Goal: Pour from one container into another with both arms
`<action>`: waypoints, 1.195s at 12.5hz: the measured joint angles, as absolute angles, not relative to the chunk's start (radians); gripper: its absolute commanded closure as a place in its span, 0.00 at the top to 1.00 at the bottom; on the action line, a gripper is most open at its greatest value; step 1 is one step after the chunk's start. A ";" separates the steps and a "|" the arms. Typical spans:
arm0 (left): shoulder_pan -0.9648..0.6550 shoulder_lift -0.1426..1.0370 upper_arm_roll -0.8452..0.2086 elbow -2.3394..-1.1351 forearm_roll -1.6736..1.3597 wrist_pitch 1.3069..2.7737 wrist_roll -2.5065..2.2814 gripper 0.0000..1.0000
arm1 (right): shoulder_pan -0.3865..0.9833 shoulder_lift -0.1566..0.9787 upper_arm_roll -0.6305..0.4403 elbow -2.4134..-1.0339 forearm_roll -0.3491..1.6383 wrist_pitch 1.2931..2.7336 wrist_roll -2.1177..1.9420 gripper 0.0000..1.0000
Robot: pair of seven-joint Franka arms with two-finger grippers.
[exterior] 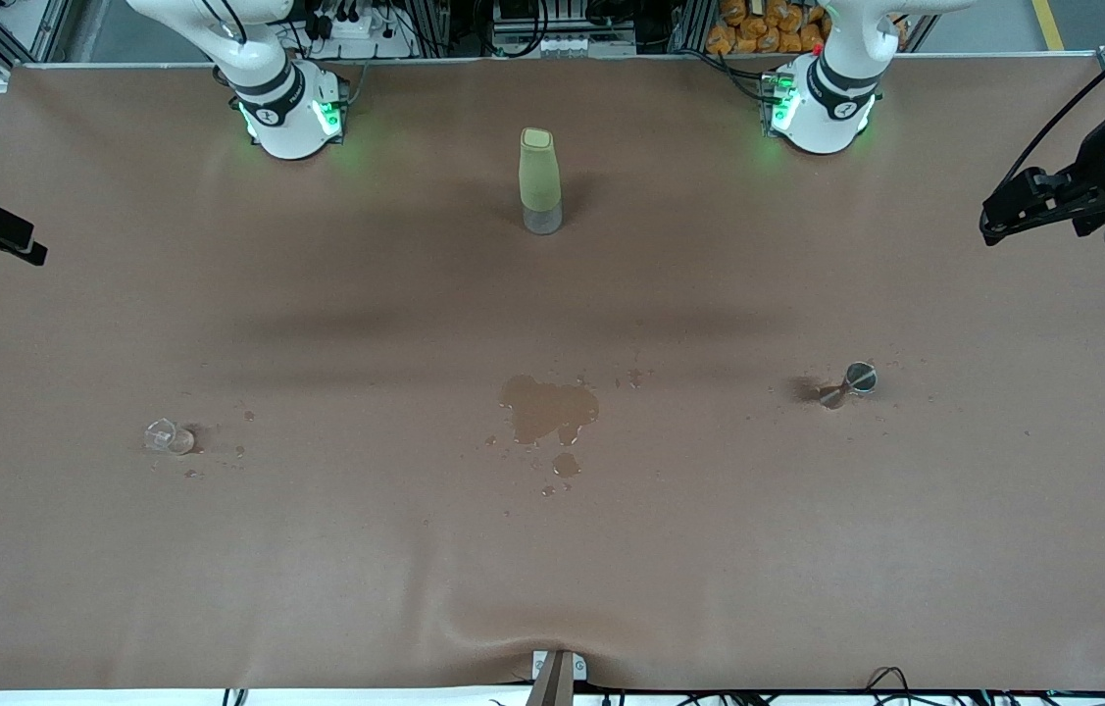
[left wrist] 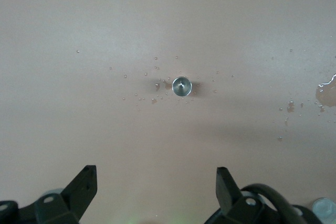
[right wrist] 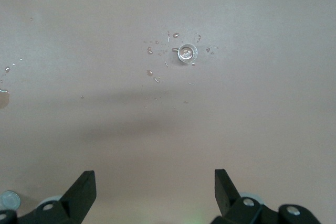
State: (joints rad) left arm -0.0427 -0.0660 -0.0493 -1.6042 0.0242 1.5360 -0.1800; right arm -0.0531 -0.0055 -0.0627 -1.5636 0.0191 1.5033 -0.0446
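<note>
Both arms wait high, jaws spread, nothing held.

Left gripper point(left wrist: 152, 187) hangs over the small shiny metal hourglass jigger point(exterior: 849, 383), mid-right of frame; right gripper point(right wrist: 152, 190) over the tiny clear plastic cup point(exterior: 169, 436), lower left. Brown puddle point(exterior: 548, 409) lies between them at centre.

Clear cup point(exterior: 169, 437) upright nr right arm's end; metal jigger point(exterior: 847, 383) upright nr left arm's end
</note>
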 measured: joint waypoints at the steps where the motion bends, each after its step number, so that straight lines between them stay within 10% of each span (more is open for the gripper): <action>1: -0.043 -0.064 -0.049 -1.604 0.024 1.535 -0.180 1.00 | -0.053 -0.006 -0.063 -1.564 0.019 1.503 -0.045 1.00; 15: 0.012 -0.038 -0.044 -1.692 -0.023 1.549 -0.029 1.00 | -0.105 0.039 -0.080 -1.575 0.013 1.571 -0.304 1.00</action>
